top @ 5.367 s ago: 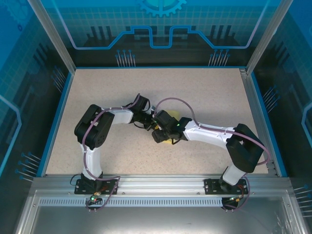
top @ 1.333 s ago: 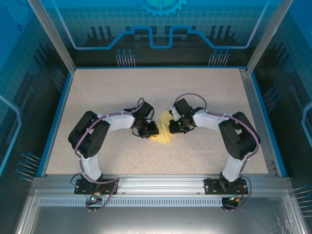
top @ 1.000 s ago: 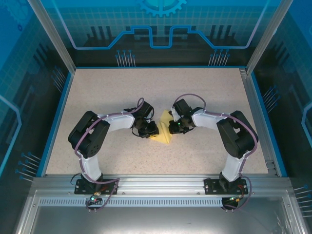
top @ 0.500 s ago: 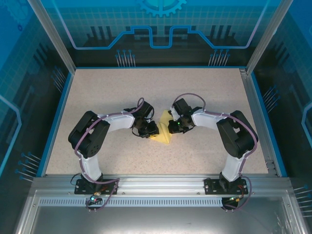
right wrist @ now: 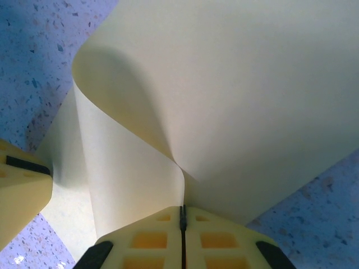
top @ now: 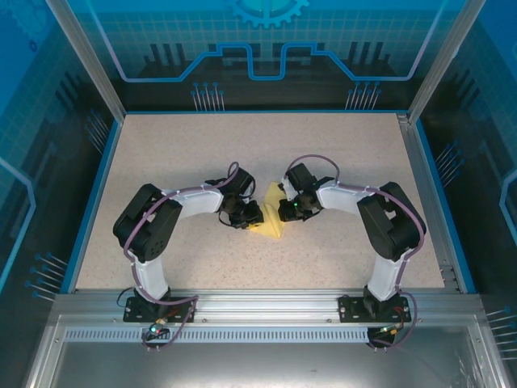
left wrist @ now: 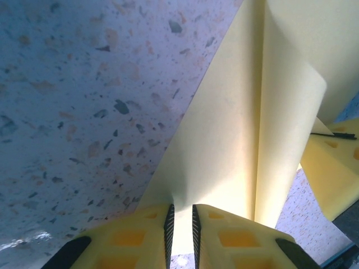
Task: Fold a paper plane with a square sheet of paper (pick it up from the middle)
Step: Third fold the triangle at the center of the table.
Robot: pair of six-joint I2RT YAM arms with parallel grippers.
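Observation:
The square sheet of paper is pale yellow and partly folded, and it lies at the table's middle between both grippers. My right gripper is at its right side. In the right wrist view the right gripper is shut on a raised fold of the paper, which curls up from the jaws. My left gripper is at the sheet's left edge. In the left wrist view the left gripper has its jaws a narrow gap apart, and the paper lies flat under them and shows through the gap.
The speckled beige table has a blue rim and transparent walls around it. The other gripper's yellow finger shows at the right of the left wrist view, close to the paper. The left gripper's finger appears at the left of the right wrist view.
Since 5.4 s ago both arms drew apart from over the paper to its two sides. Over the last second both arms stayed still.

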